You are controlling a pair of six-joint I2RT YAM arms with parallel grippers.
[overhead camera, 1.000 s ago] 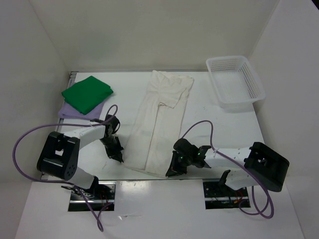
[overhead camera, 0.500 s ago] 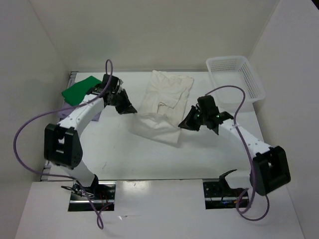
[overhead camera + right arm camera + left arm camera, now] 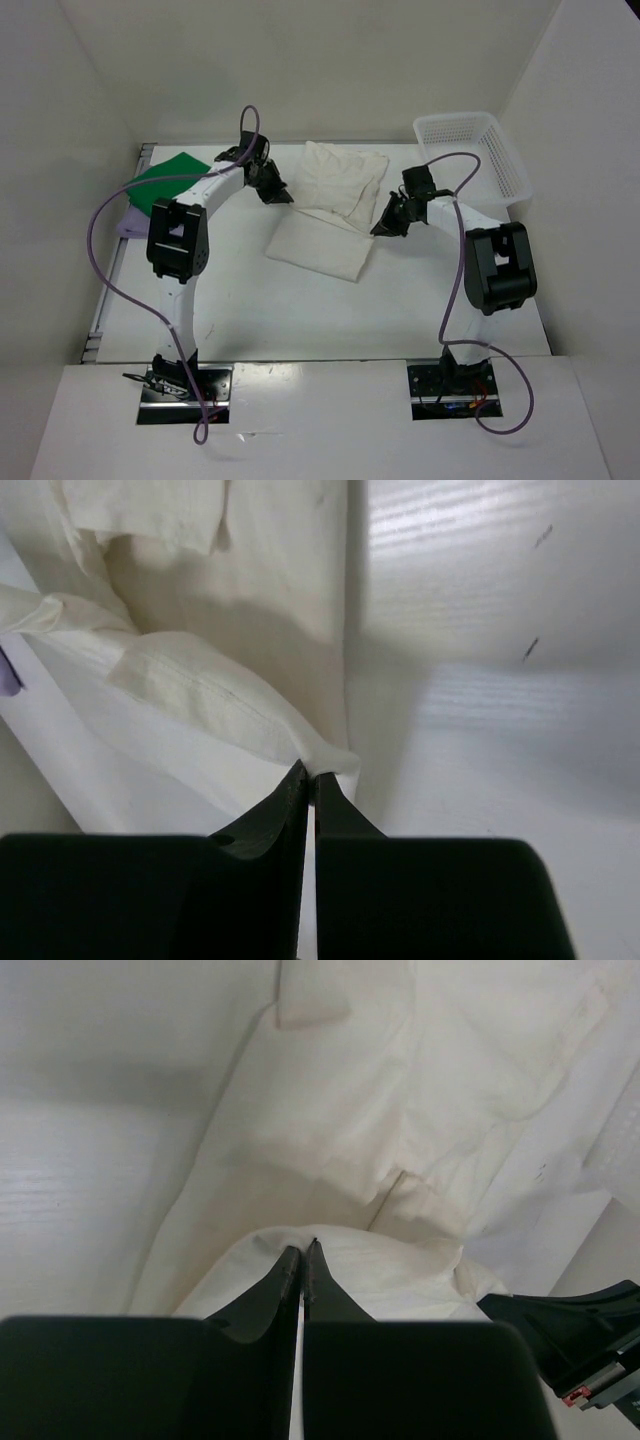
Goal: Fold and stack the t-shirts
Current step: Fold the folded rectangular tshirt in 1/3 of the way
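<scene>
The creamy white t-shirt (image 3: 330, 210) lies folded over itself at the middle back of the table. My left gripper (image 3: 281, 196) is shut on its left hem corner, seen in the left wrist view (image 3: 302, 1245) with cloth (image 3: 330, 1140) below. My right gripper (image 3: 381, 228) is shut on the right hem corner, seen in the right wrist view (image 3: 312, 772) with cloth (image 3: 200, 680) bunched at the tips. Both hold the hem above the shirt's upper half. The green t-shirt (image 3: 165, 178) lies folded on the lavender t-shirt (image 3: 130, 225) at the back left.
A white plastic mesh basket (image 3: 470, 160) stands at the back right. White walls close the back and sides. Purple cables loop from both arms over the table.
Both grippers have carried the white shirt's near hem from the front edge to the back, folding the shirt over itself. Both arms are now stretched far out.
</scene>
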